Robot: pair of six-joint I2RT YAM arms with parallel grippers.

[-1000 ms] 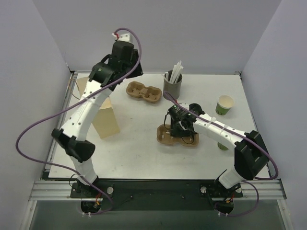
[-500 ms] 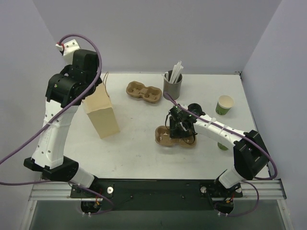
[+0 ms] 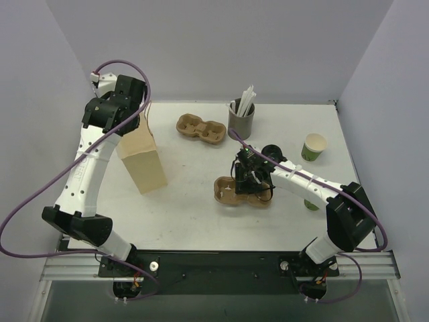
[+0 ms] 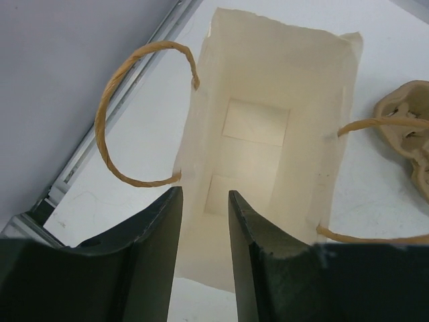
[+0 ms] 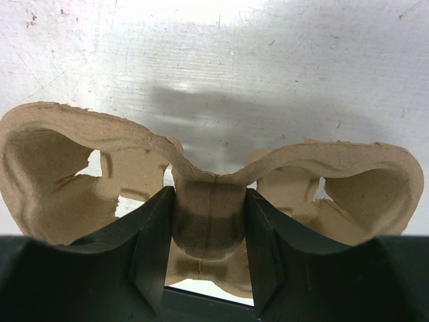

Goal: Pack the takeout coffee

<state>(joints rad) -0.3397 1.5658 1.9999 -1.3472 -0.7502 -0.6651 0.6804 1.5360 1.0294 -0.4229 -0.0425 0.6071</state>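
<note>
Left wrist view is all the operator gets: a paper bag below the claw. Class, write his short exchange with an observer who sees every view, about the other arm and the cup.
Operator: What is the other arm doing?
Observer: The right claw is shut on the middle ridge of a cardboard cup carrier.
Operator: Is the coffee in that carrier?
Observer: No, the green cup stands apart from it, near the right edge of the table.
</note>
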